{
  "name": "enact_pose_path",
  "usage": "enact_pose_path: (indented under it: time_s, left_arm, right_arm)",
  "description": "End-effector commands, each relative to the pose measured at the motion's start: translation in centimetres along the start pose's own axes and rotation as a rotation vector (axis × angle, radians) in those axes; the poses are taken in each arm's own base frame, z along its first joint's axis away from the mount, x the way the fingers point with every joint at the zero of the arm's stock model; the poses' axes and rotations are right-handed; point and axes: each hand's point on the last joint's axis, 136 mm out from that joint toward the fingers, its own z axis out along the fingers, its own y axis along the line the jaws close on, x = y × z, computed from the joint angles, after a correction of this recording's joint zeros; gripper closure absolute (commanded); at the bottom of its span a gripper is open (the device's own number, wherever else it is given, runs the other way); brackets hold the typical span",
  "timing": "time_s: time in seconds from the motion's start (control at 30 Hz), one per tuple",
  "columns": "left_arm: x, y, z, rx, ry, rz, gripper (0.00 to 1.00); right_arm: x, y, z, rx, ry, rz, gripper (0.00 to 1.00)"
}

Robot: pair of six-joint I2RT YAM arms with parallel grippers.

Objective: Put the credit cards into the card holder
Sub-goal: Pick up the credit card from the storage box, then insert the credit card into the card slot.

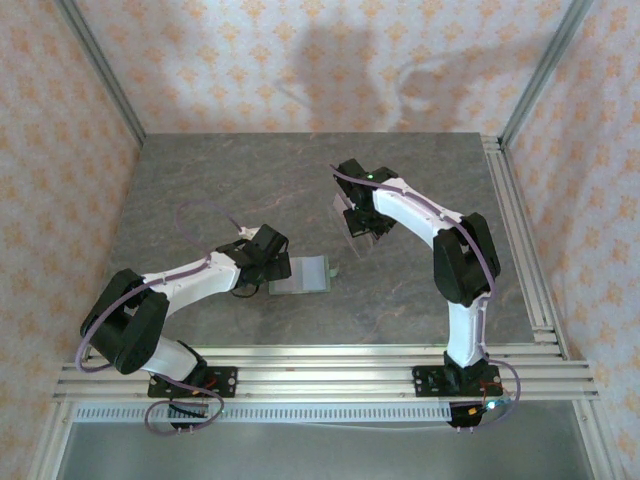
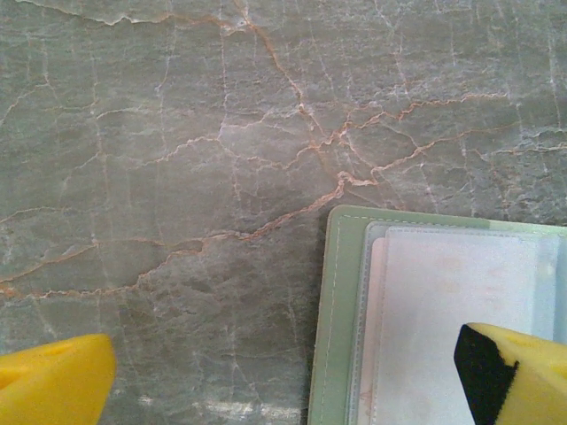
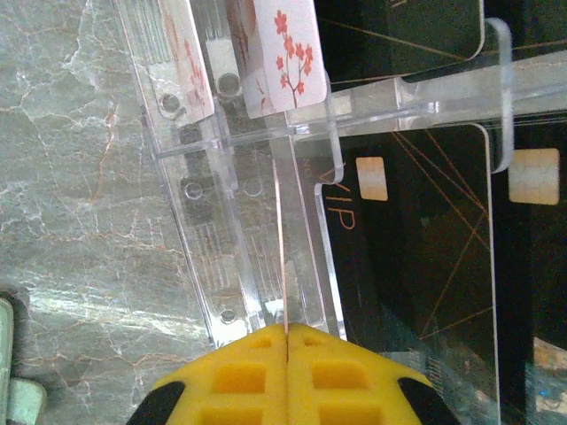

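Marble-grey tabletop (image 1: 300, 180) carries a clear plastic tray (image 3: 221, 177) at about 1 o'clock from the card holder (image 1: 300, 273). The tray's slots hold black VIP cards (image 3: 407, 266) at 3 o'clock and a blossom-printed card (image 3: 283, 53) at 12. The right gripper (image 3: 288, 341) is over the tray, its yellow pads pressed together on a thin credit card (image 3: 282, 248) seen edge-on. The left gripper (image 2: 283, 367) hovers with jaws spread wide, one pad over the holder. The left wrist view shows the holder lying open, a pale card (image 2: 452, 310) showing through its clear pocket.
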Motion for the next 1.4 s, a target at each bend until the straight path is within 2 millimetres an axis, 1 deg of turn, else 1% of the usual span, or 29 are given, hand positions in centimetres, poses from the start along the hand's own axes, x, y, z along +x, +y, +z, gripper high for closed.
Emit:
enact_pose_path:
  time_s: [0.0,0.33,0.43,0.5,0.57,0.63,0.73,0.83,0.87,1.03,1.13,1.23,1.37]
  left_arm:
    - [-0.2,0.4,0.1,-0.012,-0.012,0.003,0.00]
    - [-1.0,0.5,-0.6,-0.034,-0.029,0.011,0.00]
    - [-1.4,0.7,-1.0,-0.041,-0.038,0.020,0.00]
    - [-1.6,0.8,-1.3,-0.048,-0.043,0.032,0.00]
    - [-1.7,0.8,-1.5,-0.052,-0.045,0.048,0.00]
    - [-1.8,0.8,-1.7,-0.056,-0.043,0.065,0.00]
    - [-1.7,0.6,-1.6,-0.053,-0.030,0.095,0.00]
    - [-1.6,0.4,-1.5,-0.048,-0.016,0.117,0.00]
    - [-1.5,0.3,-1.4,-0.044,-0.012,0.122,0.00]
    - [-0.7,0.3,-0.9,-0.044,0.008,0.137,0.00]
    - [-0.1,0.0,-0.4,-0.039,0.020,0.148,0.00]
    - [0.6,-0.3,0.1,-0.031,0.024,0.155,0.00]
    - [1.4,-0.1,0.8,-0.057,0.041,0.158,0.00]
  right_arm:
    - [-0.8,-0.1,-2.0,-0.014,-0.035,0.011,1.00]
    - [-2.5,0.7,-8.8,-0.151,-0.182,0.072,1.00]
    - [-2.9,1.3,-11.2,-0.224,-0.241,0.106,1.00]
    - [-3.0,2.0,-12.7,-0.294,-0.279,0.134,1.00]
    - [-3.1,3.0,-13.6,-0.375,-0.307,0.168,1.00]
    - [-3.0,4.3,-14.3,-0.486,-0.334,0.212,1.00]
    - [-2.9,6.8,-14.8,-0.690,-0.375,0.302,1.00]
    - [-2.5,8.6,-13.9,-0.857,-0.403,0.403,1.00]
    - [-2.0,9.2,-13.3,-0.889,-0.402,0.427,1.00]
    - [0.0,11.7,-10.9,-0.963,-0.418,0.459,1.00]
    - [1.1,12.8,-9.6,-0.993,-0.424,0.472,1.00]
    - [2.0,13.3,-8.4,-1.030,-0.430,0.500,1.00]
    - [2.9,14.0,-6.9,-1.054,-0.413,0.515,1.00]
